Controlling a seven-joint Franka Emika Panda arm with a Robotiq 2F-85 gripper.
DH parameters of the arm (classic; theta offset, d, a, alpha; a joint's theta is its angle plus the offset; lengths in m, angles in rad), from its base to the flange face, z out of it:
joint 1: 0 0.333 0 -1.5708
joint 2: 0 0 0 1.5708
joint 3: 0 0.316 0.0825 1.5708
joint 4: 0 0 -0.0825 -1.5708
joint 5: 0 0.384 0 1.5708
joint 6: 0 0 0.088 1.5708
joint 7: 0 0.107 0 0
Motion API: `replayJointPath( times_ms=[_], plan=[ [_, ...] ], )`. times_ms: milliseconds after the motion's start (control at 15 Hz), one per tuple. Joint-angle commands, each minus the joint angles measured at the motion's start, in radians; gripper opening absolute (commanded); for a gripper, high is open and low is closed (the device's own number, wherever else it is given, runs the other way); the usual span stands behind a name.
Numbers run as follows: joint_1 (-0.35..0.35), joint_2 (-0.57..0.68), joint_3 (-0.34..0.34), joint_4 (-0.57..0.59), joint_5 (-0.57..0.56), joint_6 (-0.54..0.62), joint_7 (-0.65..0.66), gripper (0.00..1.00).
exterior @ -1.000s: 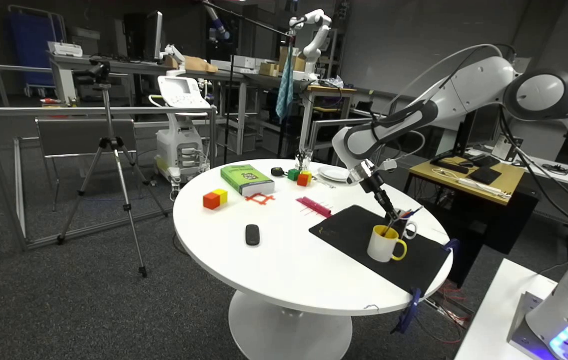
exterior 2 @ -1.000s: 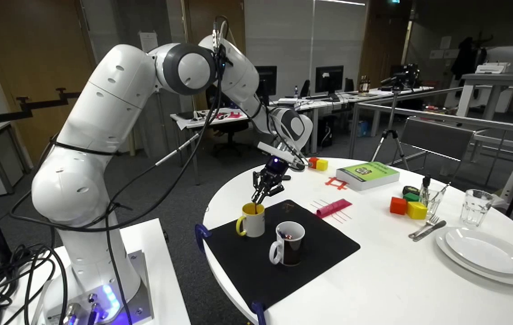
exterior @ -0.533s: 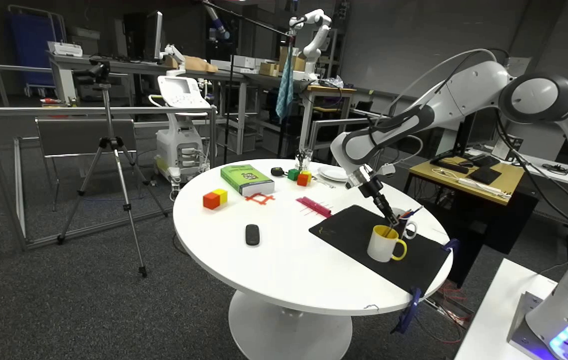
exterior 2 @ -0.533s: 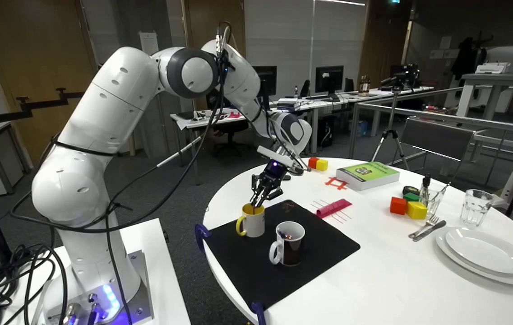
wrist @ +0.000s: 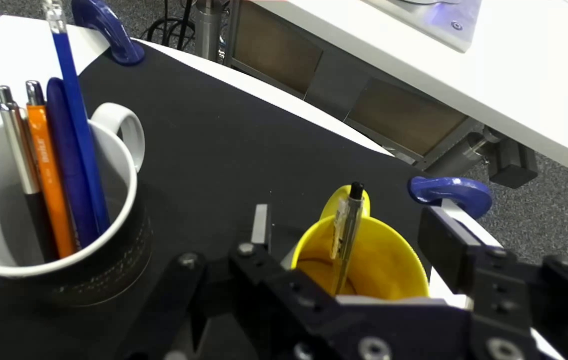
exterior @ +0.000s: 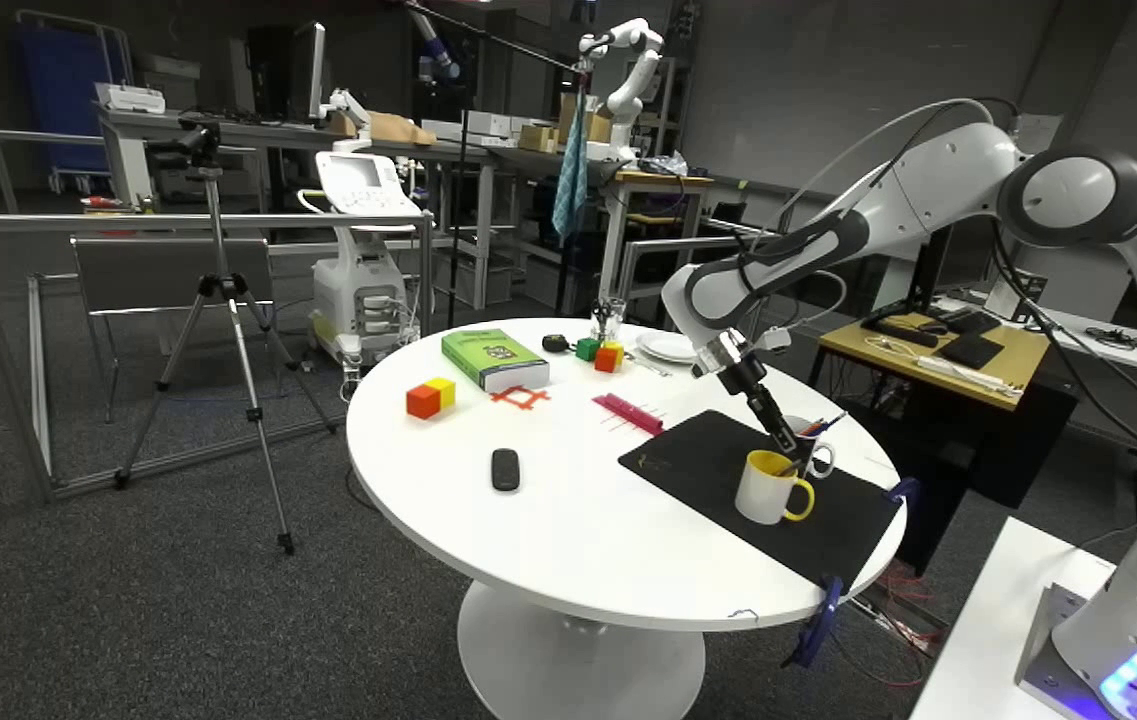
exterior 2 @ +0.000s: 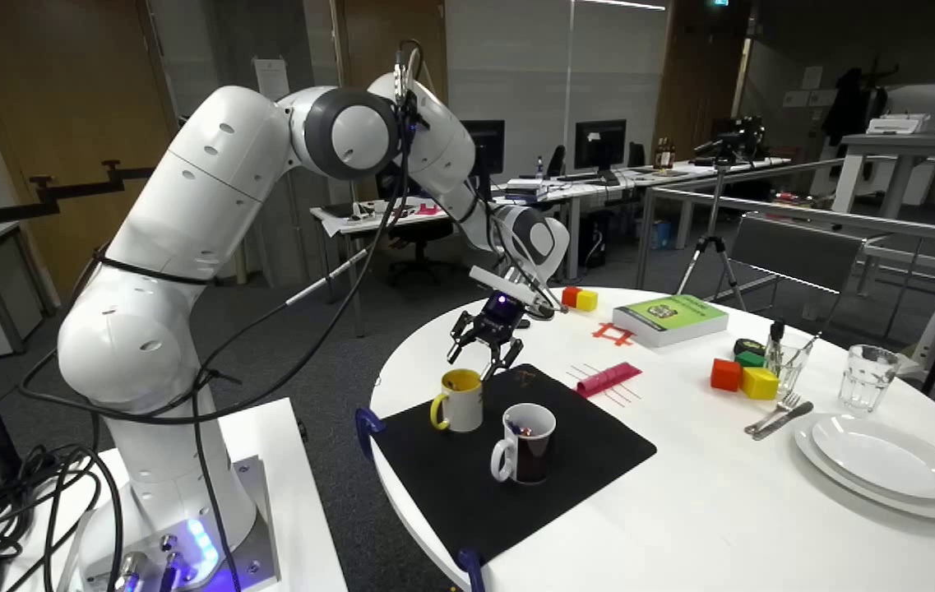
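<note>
My gripper [wrist: 353, 235] stands open above a mug [wrist: 388, 255], white outside and yellow inside, with a finger to either side of its mouth. A clear pen [wrist: 346, 235] with a black tip end leans inside this mug toward the yellow handle, between the fingers but touching neither. In an exterior view the spread gripper [exterior 2: 471, 367] is just over the yellow-rimmed mug [exterior 2: 463, 413]. Beside it stands a dark mug [exterior 2: 534, 456] with a white handle. The wrist view shows several pens, among them an orange pen [wrist: 49, 175], in that dark mug [wrist: 106, 272].
Both mugs stand on a black mat [exterior 2: 590, 452], clamped to the round white table [exterior 2: 681, 510] by blue clamps [wrist: 451, 192]. Farther off are a pink roll [exterior 2: 607, 378], a green book [exterior 2: 668, 319], coloured cubes [exterior 2: 726, 375], a glass [exterior 2: 866, 378], cutlery and stacked plates [exterior 2: 886, 456].
The arm first dipped slightly toward the yellow-rimmed mug. Since then the jaws have spread from shut on the pen to wide, and the freed pen has tipped toward the handle.
</note>
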Motion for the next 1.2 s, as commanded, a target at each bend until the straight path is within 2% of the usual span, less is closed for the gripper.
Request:
replayJointPath(
  times_ms=[0, 200, 733, 1133],
  plan=[
    [-0.017, -0.025, 0.001, 0.014, 0.015, -0.016, 0.008, 1.00],
    [-0.027, -0.047, -0.010, 0.017, -0.002, -0.032, -0.010, 1.00],
    [-0.078, -0.089, -0.024, -0.021, -0.095, -0.085, -0.158, 1.00],
    [-0.114, -0.125, -0.044, -0.064, -0.164, -0.084, -0.191, 1.00]
  ],
)
